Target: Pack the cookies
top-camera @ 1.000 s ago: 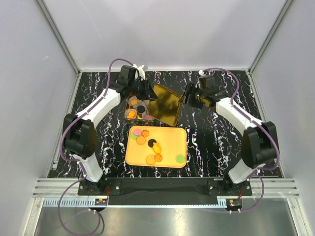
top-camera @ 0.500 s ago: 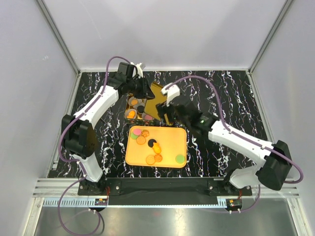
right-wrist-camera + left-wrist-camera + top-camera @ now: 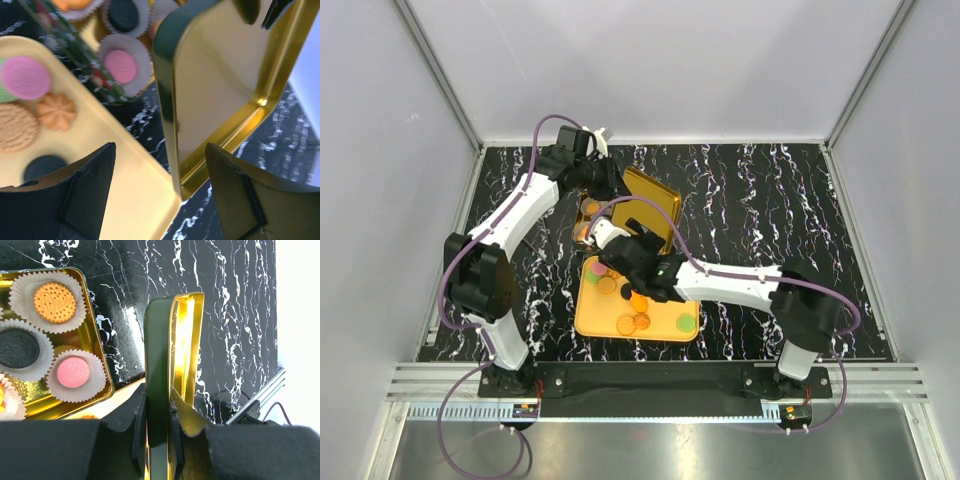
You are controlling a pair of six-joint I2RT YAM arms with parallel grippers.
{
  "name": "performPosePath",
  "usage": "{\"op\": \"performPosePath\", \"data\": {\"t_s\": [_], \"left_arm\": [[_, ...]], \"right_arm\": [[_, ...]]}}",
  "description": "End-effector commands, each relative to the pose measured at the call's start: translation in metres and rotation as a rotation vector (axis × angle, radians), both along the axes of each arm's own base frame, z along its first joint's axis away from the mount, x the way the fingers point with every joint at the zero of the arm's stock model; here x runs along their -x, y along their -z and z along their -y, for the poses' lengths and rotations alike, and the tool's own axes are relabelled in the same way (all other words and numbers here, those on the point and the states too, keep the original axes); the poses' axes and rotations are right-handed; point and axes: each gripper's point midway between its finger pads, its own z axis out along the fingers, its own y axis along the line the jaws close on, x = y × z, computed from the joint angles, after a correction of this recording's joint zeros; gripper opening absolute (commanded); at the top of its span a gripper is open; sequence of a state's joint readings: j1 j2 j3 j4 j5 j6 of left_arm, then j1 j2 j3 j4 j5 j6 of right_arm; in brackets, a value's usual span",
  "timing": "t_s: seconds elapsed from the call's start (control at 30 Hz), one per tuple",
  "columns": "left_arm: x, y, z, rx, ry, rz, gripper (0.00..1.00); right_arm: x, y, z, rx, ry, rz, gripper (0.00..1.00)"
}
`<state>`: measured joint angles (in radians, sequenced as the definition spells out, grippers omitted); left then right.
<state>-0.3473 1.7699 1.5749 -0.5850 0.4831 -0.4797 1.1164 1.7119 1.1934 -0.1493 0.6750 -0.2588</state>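
We count one orange tray (image 3: 592, 318), one gold tin (image 3: 94, 342) and one lid (image 3: 159, 355). From the left wrist, two paper cups (image 3: 20, 290) show whole, each holding one: one orange cookie (image 3: 54, 302), one pink cookie (image 3: 73, 372).

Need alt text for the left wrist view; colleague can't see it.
The left gripper is shut on the tin lid, seen edge-on, marbled table behind. Left of it, the open tin holds an orange cookie, a black cookie and a pink cookie in paper cups.

White arms (image 3: 520, 205) with black joints carry purple cables (image 3: 548, 122) — left gripper (image 3: 157, 432) and right gripper (image 3: 160, 192) are matte black.
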Motion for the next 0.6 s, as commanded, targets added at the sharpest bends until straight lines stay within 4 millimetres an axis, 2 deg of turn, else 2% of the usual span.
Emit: {"op": "performPosePath", "data": {"t_s": [0.0, 0.13, 0.23, 0.57], "left_arm": [[-0.006, -0.025, 0.006, 0.054, 0.015, 0.049, 0.00], [-0.002, -0.027, 0.005, 0.056, 0.018, 0.056, 0.00], [0.001, -0.027, 0.003, 0.053, 0.020, 0.056, 0.00], [0.010, -0.035, -0.003, 0.081, 0.036, 0.062, 0.02]], "right_arm": [[-0.027, -0.044, -0.004, 0.004, 0.097, 0.193, 0.79], [-0.038, -0.049, -0.008, 0.040, 0.114, 0.260, 0.73], [-0.044, -0.050, -0.008, 0.081, 0.126, 0.302, 0.64], [-0.048, -0.058, -0.005, 0.104, 0.151, 0.361, 0.21]]}}
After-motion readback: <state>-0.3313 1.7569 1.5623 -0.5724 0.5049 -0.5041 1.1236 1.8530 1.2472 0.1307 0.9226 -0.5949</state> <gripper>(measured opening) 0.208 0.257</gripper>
